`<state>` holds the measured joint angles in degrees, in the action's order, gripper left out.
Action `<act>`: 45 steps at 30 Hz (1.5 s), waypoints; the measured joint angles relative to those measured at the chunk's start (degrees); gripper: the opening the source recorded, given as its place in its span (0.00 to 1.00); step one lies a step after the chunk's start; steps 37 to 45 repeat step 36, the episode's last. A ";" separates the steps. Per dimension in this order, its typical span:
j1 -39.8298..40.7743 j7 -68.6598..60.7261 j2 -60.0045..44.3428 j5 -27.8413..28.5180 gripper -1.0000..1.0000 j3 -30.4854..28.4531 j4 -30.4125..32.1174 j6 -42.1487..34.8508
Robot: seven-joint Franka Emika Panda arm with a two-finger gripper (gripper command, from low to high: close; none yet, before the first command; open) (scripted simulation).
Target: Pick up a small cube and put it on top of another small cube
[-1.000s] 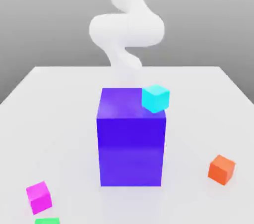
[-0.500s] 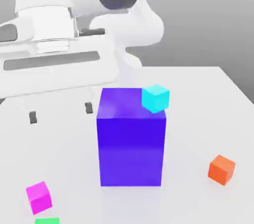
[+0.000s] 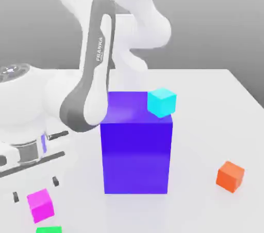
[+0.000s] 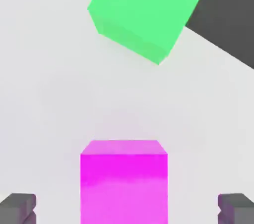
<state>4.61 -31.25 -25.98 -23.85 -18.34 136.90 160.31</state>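
A small magenta cube (image 3: 40, 205) lies on the white table near the front of the exterior view's left. My gripper (image 3: 35, 188) hangs just above it, open, with one dark fingertip (image 3: 55, 180) on either side and nothing held. In the hand view the magenta cube (image 4: 124, 181) sits midway between the gripper's (image 4: 126, 210) two grey fingertips (image 4: 18, 208), with wide gaps on both sides. A small green cube (image 3: 49, 230) lies just in front of the magenta one, also seen as the green cube (image 4: 146, 10) close to the table's edge.
A tall blue block (image 3: 136, 144) stands mid-table with a small cyan cube (image 3: 161, 102) on its top corner. A small orange cube (image 3: 230, 176) lies on the exterior view's right. The white arm (image 3: 95, 72) reaches down beside the blue block. The table's edge (image 4: 218, 44) runs near the green cube.
The arm has swung forward and down toward the exterior view's left front. The hand has dropped from table-middle height to just over the magenta cube. No cube has moved.
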 joint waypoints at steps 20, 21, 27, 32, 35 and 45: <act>-10.69 23.00 6.00 8.82 0.00 -7.11 -9.43 -15.72; -11.68 25.67 5.68 9.09 0.00 -7.28 -11.19 -17.17; -10.00 25.06 -2.21 4.21 1.00 -3.73 -13.87 -12.43; -9.77 24.85 -2.84 3.84 1.00 -3.41 -13.96 -11.89; -11.31 26.90 1.25 6.77 1.00 -5.45 -13.59 -15.26; -11.94 27.86 3.24 8.17 1.00 -6.33 -13.40 -16.93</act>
